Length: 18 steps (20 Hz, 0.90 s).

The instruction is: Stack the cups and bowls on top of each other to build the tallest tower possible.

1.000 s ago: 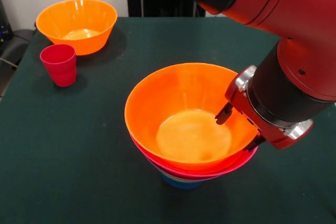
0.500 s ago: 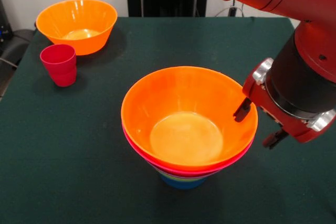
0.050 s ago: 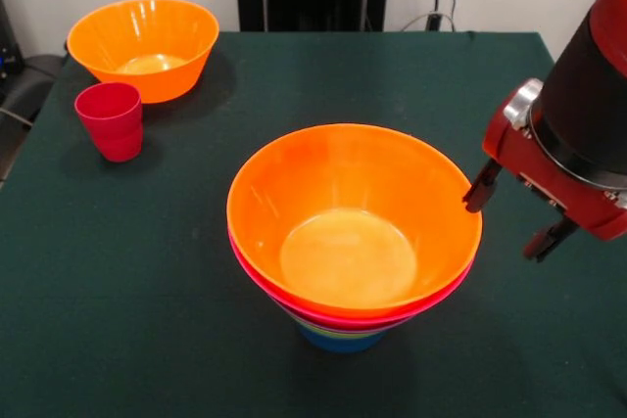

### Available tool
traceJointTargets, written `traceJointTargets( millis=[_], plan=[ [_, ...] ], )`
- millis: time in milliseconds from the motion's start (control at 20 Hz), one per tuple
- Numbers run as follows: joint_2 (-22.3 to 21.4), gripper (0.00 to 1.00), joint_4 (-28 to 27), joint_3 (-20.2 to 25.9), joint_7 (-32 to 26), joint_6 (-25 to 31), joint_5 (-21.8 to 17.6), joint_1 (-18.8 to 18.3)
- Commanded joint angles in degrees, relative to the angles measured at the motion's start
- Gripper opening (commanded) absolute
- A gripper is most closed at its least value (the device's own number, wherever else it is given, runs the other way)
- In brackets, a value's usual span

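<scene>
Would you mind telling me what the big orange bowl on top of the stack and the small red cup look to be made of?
The large orange bowl topping the stack looks like glossy, slightly translucent plastic: light glows through its base and the rim shines. The small red cup seems to be opaque plastic with a duller sheen, though that is less certain.

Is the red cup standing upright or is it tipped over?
Upright. The red cup stands on the table with its open mouth facing up.
</scene>
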Motion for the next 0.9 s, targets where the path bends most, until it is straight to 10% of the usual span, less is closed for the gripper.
traceJointTargets(
  millis=[50, 600, 900],
  plan=[
    [-1.1, 1.0, 2.8, 5.7, -13.7, -0.7, -5.1, -0.8],
    [-11.0, 1.0, 8.7, 13.1, -17.5, 12.6, -15.2, 3.2],
    [-20.4, 1.0, 25.3, 23.5, -25.5, 8.5, -27.6, 9.1]
  ],
)
